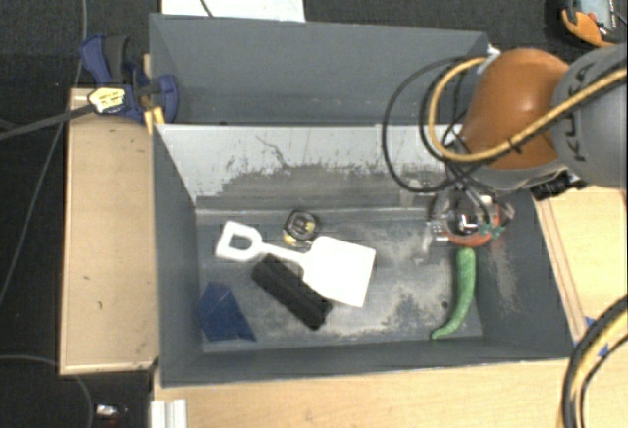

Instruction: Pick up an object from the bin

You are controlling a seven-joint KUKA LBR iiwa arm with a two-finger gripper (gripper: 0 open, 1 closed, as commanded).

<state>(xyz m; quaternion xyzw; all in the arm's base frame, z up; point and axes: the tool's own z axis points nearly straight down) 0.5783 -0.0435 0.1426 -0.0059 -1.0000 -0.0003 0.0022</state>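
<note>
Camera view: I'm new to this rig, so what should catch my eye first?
At the right of the bin, the arm's orange-covered wrist looms, its hand over the upper end of a curved green pepper-like toy. Left of centre, a white toy shovel lies with a black block overlapping it.

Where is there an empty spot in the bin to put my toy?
The biggest bare floor lies between the white shovel and the green pepper. A thin strip runs along the back wall, left of the small round thing. The front left is crowded: blue block, black bar and shovel lie close together.
</note>
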